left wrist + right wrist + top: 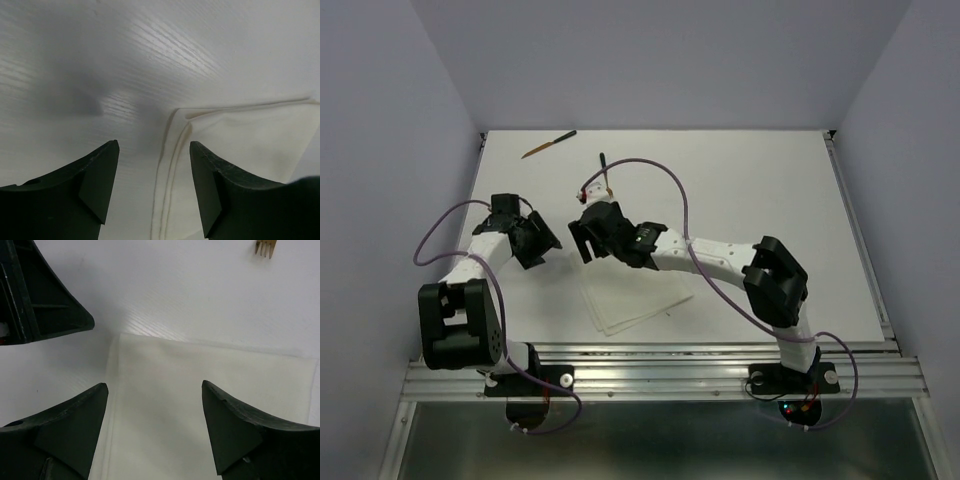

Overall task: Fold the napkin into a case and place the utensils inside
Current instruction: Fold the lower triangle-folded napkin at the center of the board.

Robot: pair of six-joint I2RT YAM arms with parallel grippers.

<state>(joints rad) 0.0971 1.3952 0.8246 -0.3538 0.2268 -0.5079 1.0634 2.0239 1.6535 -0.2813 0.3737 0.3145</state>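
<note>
The napkin (635, 300) lies folded flat on the white table (770, 180), in front of both grippers. My left gripper (542, 243) hovers open at its far left corner. In the left wrist view the layered edge of the napkin (240, 135) runs between the open fingers of that gripper (154, 145). My right gripper (582, 240) is open too. Its wrist view shows the gripper (155, 387) well above the napkin (200, 390), near the same corner. One brown utensil (548, 144) with a dark end lies at the table's back. Another utensil (606, 172) lies behind the right gripper. Fork tines (265, 247) show at the top edge.
The left gripper's black finger (40, 290) shows close by in the right wrist view. Purple cables (675, 190) loop over both arms. Grey walls close in the table on the left, back and right. A metal rail (660, 370) runs along the near edge.
</note>
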